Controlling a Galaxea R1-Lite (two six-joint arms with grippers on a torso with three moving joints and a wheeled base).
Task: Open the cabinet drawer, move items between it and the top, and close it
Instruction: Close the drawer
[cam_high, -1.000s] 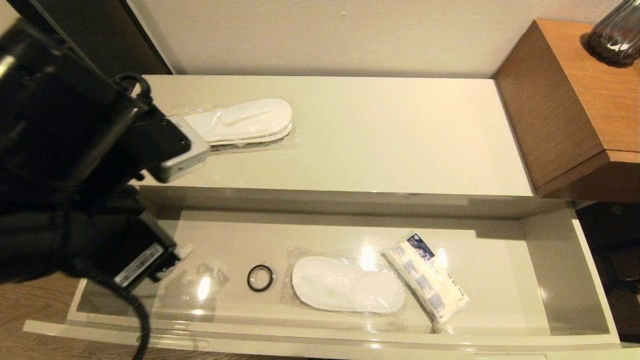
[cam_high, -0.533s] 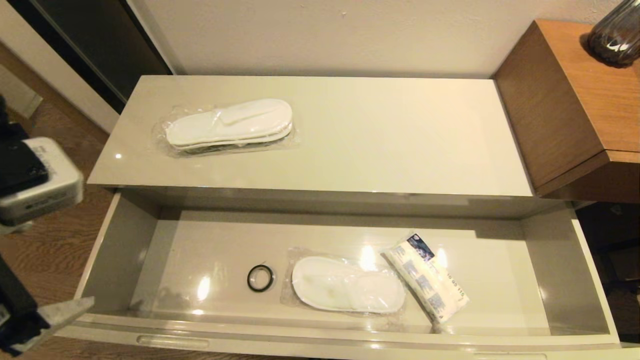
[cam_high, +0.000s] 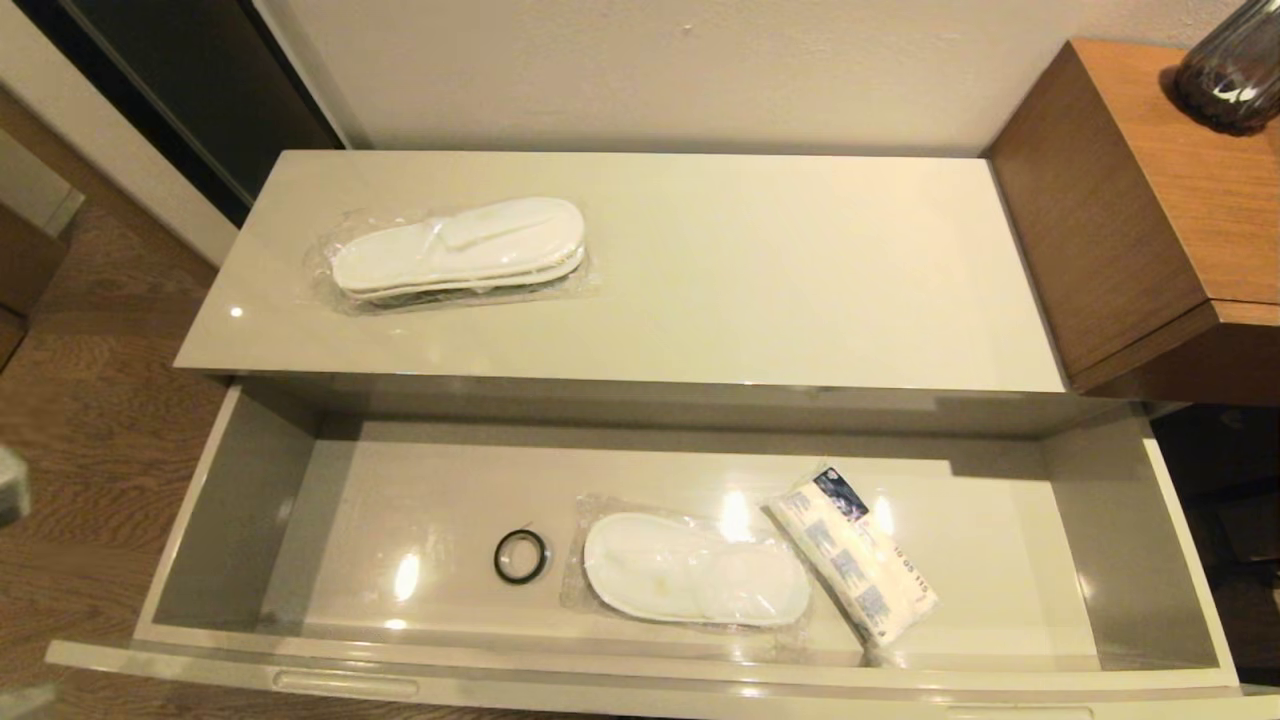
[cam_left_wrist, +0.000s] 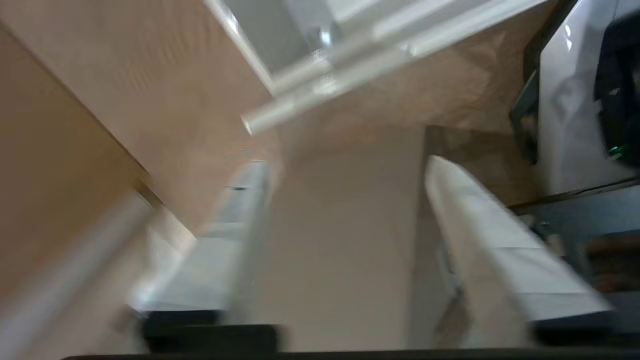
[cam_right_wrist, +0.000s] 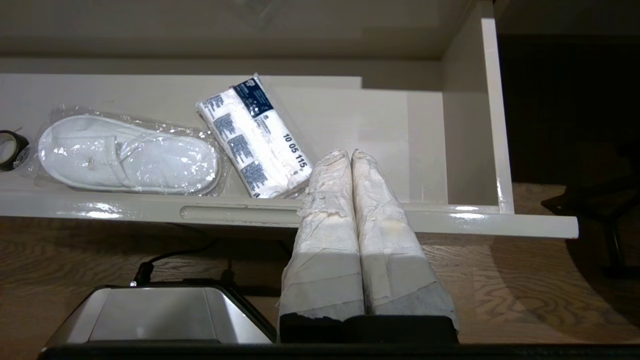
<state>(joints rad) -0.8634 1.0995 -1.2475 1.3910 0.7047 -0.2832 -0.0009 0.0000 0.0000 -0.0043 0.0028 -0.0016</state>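
Note:
The cabinet drawer (cam_high: 640, 685) stands pulled wide open. Inside it lie wrapped white slippers (cam_high: 695, 570) and, to their right, a white packet with blue print (cam_high: 855, 570). Another wrapped pair of slippers (cam_high: 458, 250) rests on the left part of the cream top (cam_high: 760, 280). My left gripper (cam_left_wrist: 346, 162) is open and empty over the wooden floor, off the drawer's left front corner (cam_left_wrist: 320, 90). It is almost out of the head view. My right gripper (cam_right_wrist: 350, 154) is shut on nothing, low in front of the drawer front (cam_right_wrist: 150, 212), near the packet (cam_right_wrist: 255, 135) and the slippers (cam_right_wrist: 125, 155).
A small black ring (cam_high: 520, 556) lies on the drawer floor left of the slippers. The brown wooden desk (cam_high: 1150, 200) with a dark vase (cam_high: 1235, 65) stands taller at the right. Wooden floor (cam_high: 90, 420) lies left of the cabinet.
My left arm has pulled away leftward from the drawer's left end and out of the head view, uncovering the slippers on the top. Nothing else moved.

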